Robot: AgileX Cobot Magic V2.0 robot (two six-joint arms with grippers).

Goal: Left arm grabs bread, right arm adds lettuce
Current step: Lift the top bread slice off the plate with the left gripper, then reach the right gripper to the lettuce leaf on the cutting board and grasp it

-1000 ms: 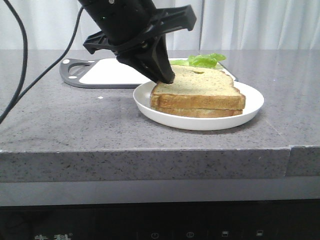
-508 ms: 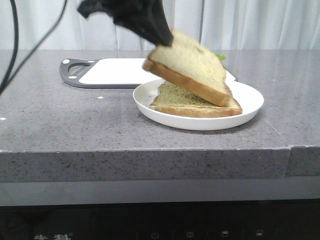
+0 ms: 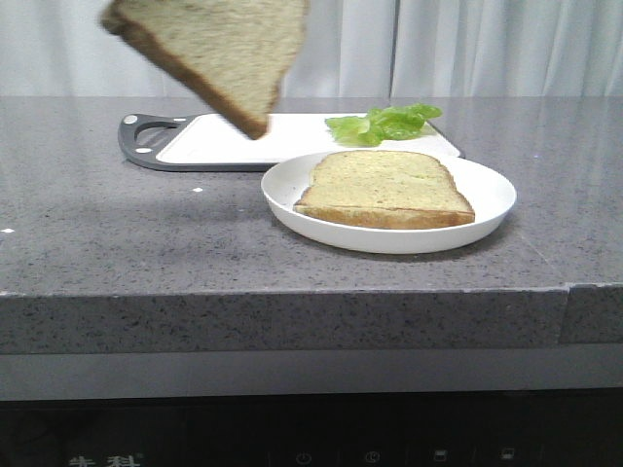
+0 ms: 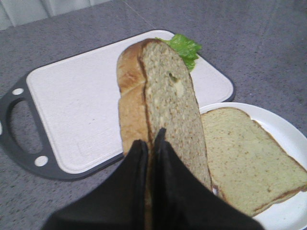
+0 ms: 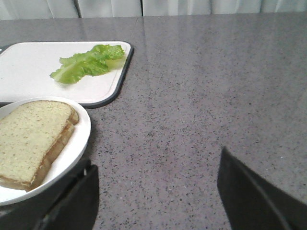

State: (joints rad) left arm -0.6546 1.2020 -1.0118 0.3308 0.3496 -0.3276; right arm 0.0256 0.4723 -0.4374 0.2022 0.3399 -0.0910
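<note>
The bread (image 3: 219, 49) hangs tilted high at the upper left of the front view, above the cutting board. My left gripper (image 4: 150, 143) is shut on its edge; the slice (image 4: 163, 103) stands on edge between the two pointed fingers. The gripper itself is out of the front view. A thinner slice (image 3: 384, 188) lies flat on the white plate (image 3: 492, 199). The lettuce (image 3: 384, 122) lies on the board's far right corner, also in the right wrist view (image 5: 88, 62). My right gripper (image 5: 156, 184) is open and empty above bare counter, right of the plate (image 5: 76, 143).
A white cutting board (image 3: 214, 141) with a dark grey rim and handle lies behind the plate. The grey speckled counter (image 3: 117, 233) ends in a front edge. A pale curtain hangs behind.
My left gripper has lifted the top slice off the plate and carried it up and to the left, partly out of the frame's top. The lower slice stays on the plate.
</note>
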